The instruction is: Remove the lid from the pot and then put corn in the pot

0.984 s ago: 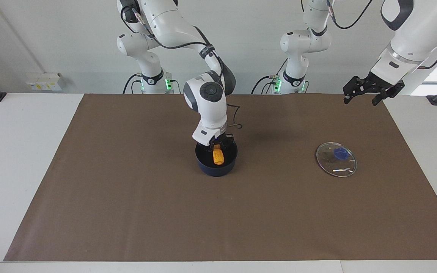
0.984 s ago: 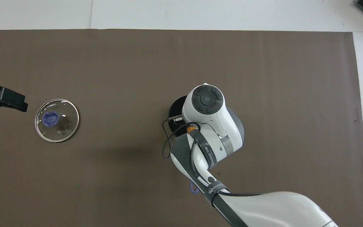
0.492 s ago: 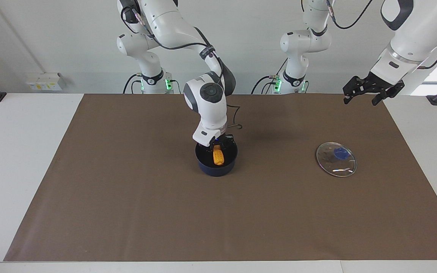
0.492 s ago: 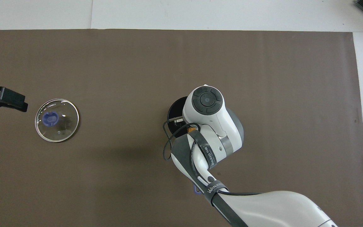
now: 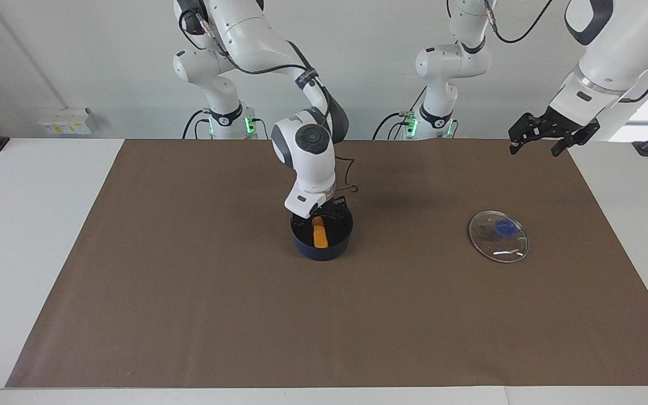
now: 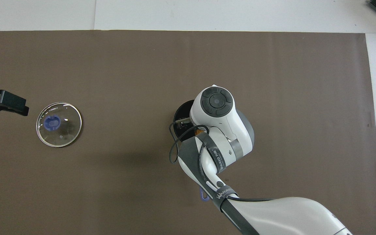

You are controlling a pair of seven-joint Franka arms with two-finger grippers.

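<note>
The dark blue pot [image 5: 321,251] stands uncovered mid-table on the brown mat. The orange-yellow corn [image 5: 319,236] lies inside it, tilted against the wall. My right gripper [image 5: 328,211] hangs just over the pot's rim nearest the robots, open and apart from the corn. In the overhead view the right arm's wrist covers most of the pot [image 6: 180,112]; only a sliver of corn [image 6: 202,131] and the handle's blue tip [image 6: 202,196] show. The glass lid [image 5: 498,236] with its blue knob lies flat on the mat toward the left arm's end [image 6: 58,124]. My left gripper [image 5: 536,144] waits open in the air over the mat's edge.
The brown mat [image 5: 189,281] covers most of the white table. A black cable loops from the right arm's wrist beside the pot [image 6: 171,150]. A small white box [image 5: 65,121] sits at the table's edge toward the right arm's end.
The right gripper let go of the corn and rose slightly; the corn dropped lower into the pot. The left arm and lid have not moved.
</note>
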